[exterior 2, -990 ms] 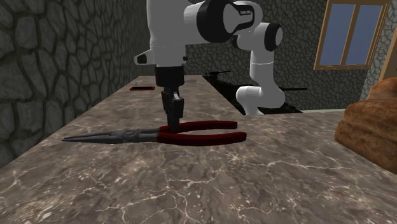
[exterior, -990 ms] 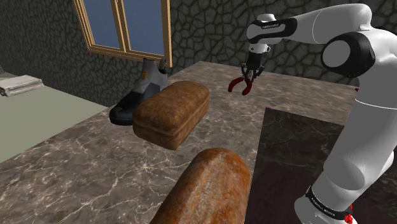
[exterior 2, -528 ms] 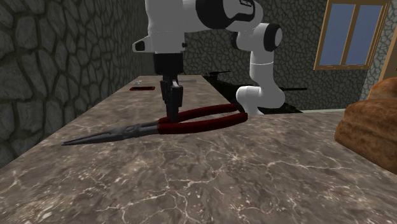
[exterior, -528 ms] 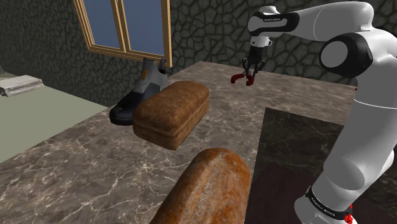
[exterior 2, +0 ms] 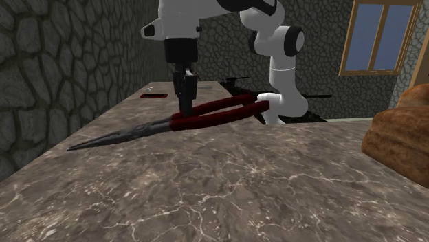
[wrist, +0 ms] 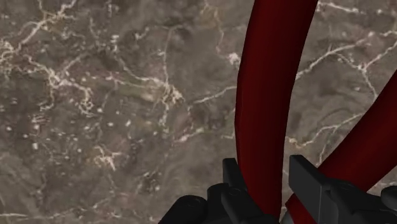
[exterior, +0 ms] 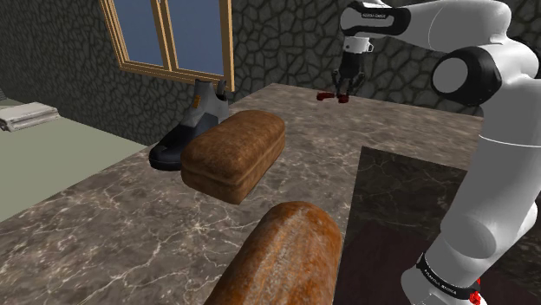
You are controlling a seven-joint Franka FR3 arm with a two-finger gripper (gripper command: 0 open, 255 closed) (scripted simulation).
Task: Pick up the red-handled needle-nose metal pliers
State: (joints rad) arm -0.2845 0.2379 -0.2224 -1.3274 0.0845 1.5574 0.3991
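Gripper (exterior 2: 185, 115) clamped on one red handle of pliers (exterior 2: 230, 108). The nose dips toward 8 o'clock, low over marble counter (exterior 2: 240, 185).

No word, number or brand can be read anywhere. The arm (exterior: 490, 130) carries a short line of pale lettering on the dark band (exterior: 374, 15) near its wrist (too small to make out in the shoulder view). A dark ring (exterior: 445, 279) at the foot of the arm bears a row of pale marks and a small red spot at its lower end, none of which forms a legible letter or figure.
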